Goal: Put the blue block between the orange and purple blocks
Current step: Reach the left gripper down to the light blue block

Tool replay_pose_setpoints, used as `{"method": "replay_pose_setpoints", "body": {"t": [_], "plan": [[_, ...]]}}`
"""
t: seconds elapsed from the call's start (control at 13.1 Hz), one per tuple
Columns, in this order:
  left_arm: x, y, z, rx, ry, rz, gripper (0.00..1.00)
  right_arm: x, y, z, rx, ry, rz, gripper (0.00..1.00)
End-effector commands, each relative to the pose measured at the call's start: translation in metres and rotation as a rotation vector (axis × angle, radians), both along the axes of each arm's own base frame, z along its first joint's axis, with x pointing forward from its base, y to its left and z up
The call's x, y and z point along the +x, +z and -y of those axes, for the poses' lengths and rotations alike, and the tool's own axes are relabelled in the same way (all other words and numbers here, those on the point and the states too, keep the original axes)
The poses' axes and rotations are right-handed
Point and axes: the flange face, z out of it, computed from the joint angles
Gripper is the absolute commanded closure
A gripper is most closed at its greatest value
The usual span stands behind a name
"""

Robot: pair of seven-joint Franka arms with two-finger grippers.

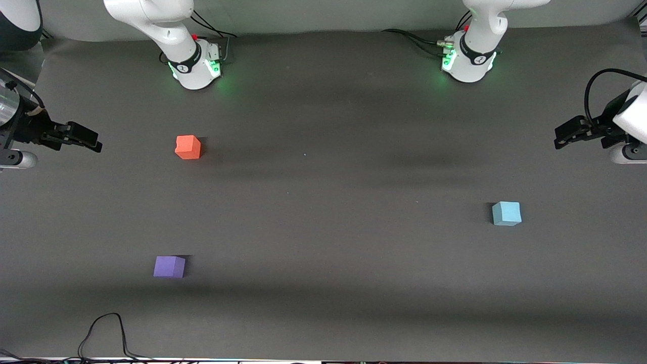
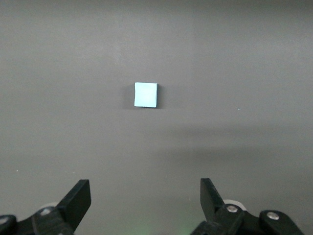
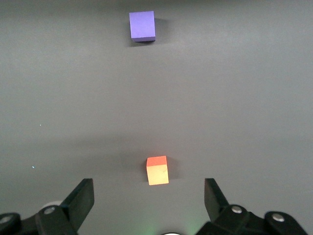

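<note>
The light blue block (image 1: pixel 506 213) sits alone on the dark mat toward the left arm's end of the table. It also shows in the left wrist view (image 2: pixel 146 94). The orange block (image 1: pixel 188 147) and the purple block (image 1: pixel 169 266) sit toward the right arm's end, far apart, the purple one nearer the front camera. Both show in the right wrist view, orange (image 3: pixel 157 170) and purple (image 3: pixel 142 25). My left gripper (image 1: pixel 560 136) hangs open and empty at its end of the table (image 2: pixel 145 188). My right gripper (image 1: pixel 91 140) hangs open and empty over its own end (image 3: pixel 149 188).
The dark grey mat (image 1: pixel 323 202) covers the table. The two arm bases (image 1: pixel 194 65) (image 1: pixel 467 60) stand along its edge farthest from the front camera. A thin black cable (image 1: pixel 103 333) loops onto the mat at the edge nearest the camera, near the purple block.
</note>
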Motion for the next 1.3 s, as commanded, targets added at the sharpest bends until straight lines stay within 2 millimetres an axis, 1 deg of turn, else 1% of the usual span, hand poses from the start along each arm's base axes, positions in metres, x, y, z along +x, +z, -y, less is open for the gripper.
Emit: {"method": "replay_pose_setpoints", "body": {"t": [0.0, 0.31, 0.46, 0.54, 0.69, 0.84, 0.92, 1.07, 1.22], "plan": [[-0.002, 0.004, 0.002, -0.006, 0.013, -0.011, 0.0, -0.003, 0.006, 0.0, -0.005, 0.007, 0.011, 0.0], [-0.003, -0.001, 0.001, -0.008, -0.003, -0.036, 0.0, 0.0, 0.006, 0.0, -0.003, 0.007, 0.024, 0.0], [-0.005, -0.001, -0.006, -0.007, -0.023, -0.038, 0.0, 0.001, 0.006, 0.001, 0.0, 0.006, 0.03, 0.0], [-0.007, -0.005, -0.011, -0.009, -0.034, -0.038, 0.0, 0.001, 0.008, 0.0, 0.0, 0.007, 0.037, 0.0], [-0.011, -0.015, -0.015, -0.004, -0.033, -0.025, 0.0, 0.002, 0.008, 0.0, 0.0, 0.007, 0.04, 0.0], [-0.011, -0.031, -0.018, 0.002, -0.036, -0.011, 0.0, 0.002, 0.009, 0.001, 0.0, 0.006, 0.041, 0.0], [-0.01, -0.042, -0.021, 0.001, -0.048, -0.007, 0.0, 0.002, 0.009, 0.0, -0.001, 0.007, 0.044, 0.0], [-0.008, -0.072, -0.029, 0.0, -0.052, 0.011, 0.0, 0.002, 0.009, 0.0, -0.001, 0.007, 0.047, 0.0], [-0.007, -0.106, -0.039, 0.001, -0.051, 0.034, 0.0, 0.004, 0.009, 0.0, 0.001, 0.007, 0.052, 0.0]]}}
